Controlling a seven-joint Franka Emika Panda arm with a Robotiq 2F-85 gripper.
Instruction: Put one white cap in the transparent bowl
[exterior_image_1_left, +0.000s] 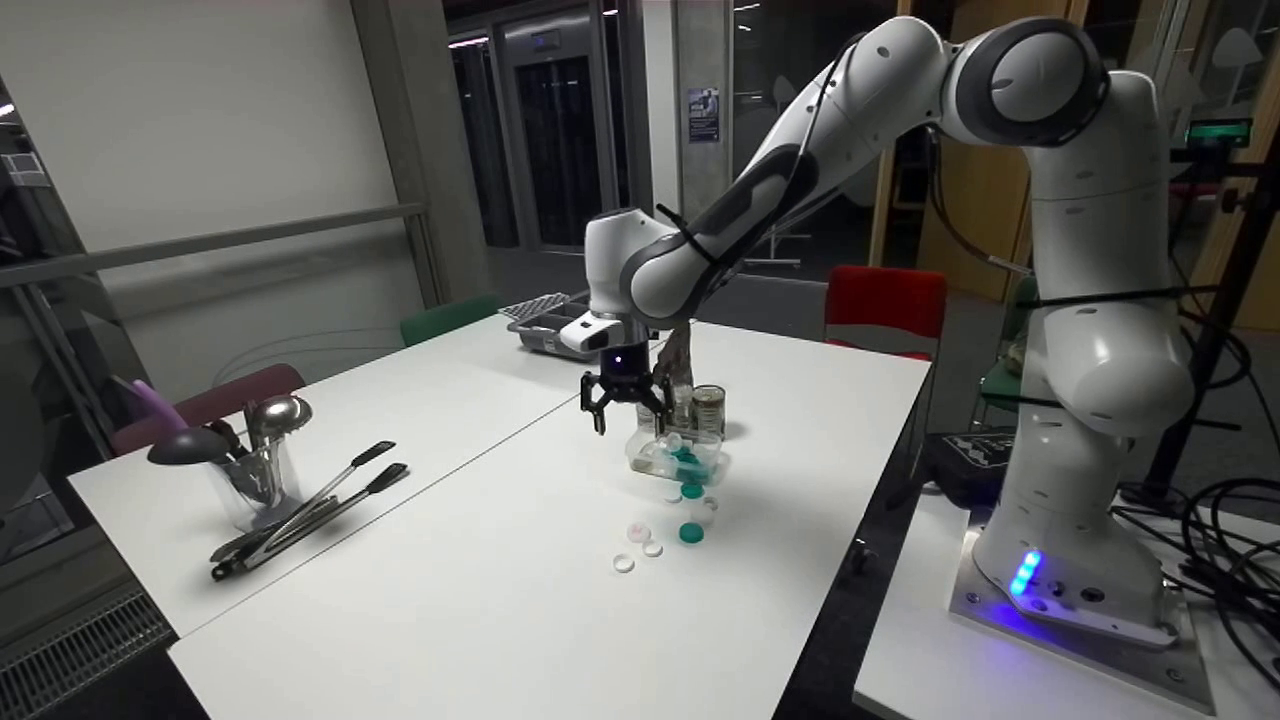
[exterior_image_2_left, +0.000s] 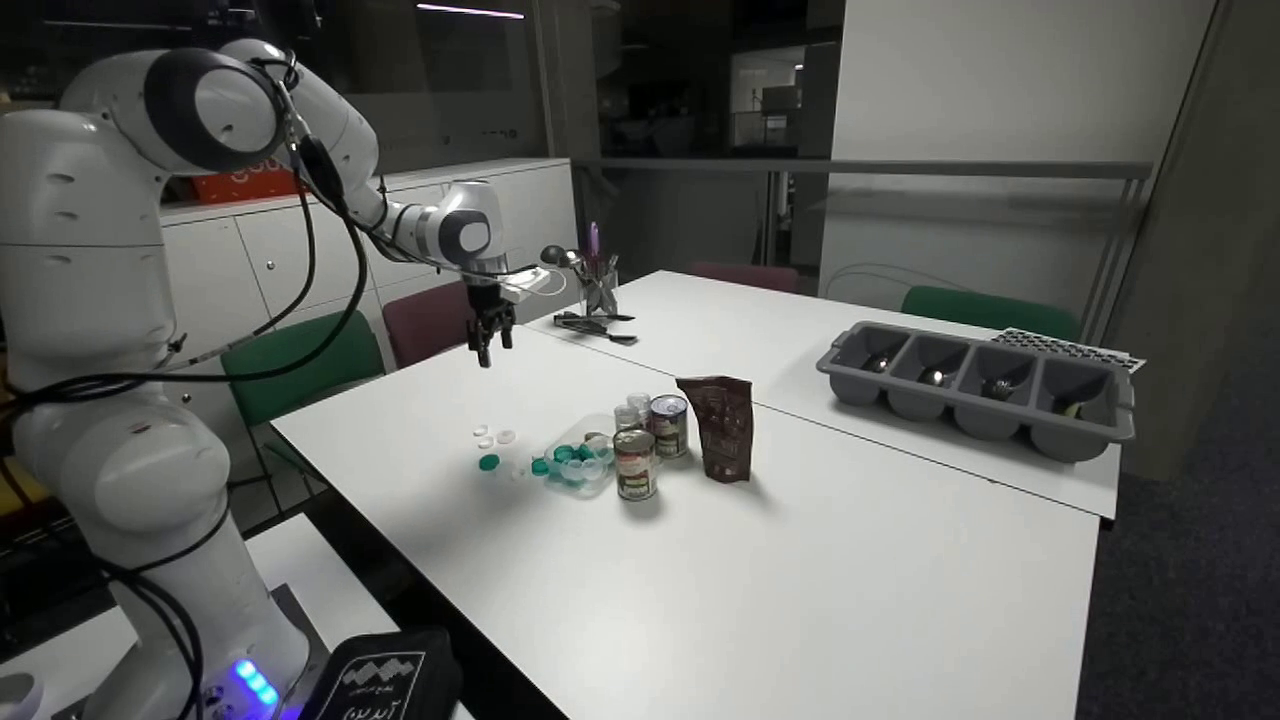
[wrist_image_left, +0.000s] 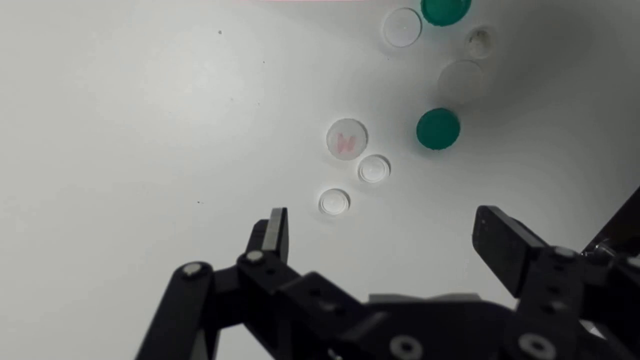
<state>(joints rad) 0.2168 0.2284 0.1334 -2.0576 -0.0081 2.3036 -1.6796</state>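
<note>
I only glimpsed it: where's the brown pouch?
In an exterior view, the brown pouch stands on the table, just right of a can and left of the grey tray.

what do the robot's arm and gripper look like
The arm is mostly white, built of smooth rounded segments with dark grey rings and panels. Black cables run along it, and small blue lights glow low on its body. The gripper is black, with jointed fingers, pale round pivot heads and a light grey strip on one fingertip.
</note>
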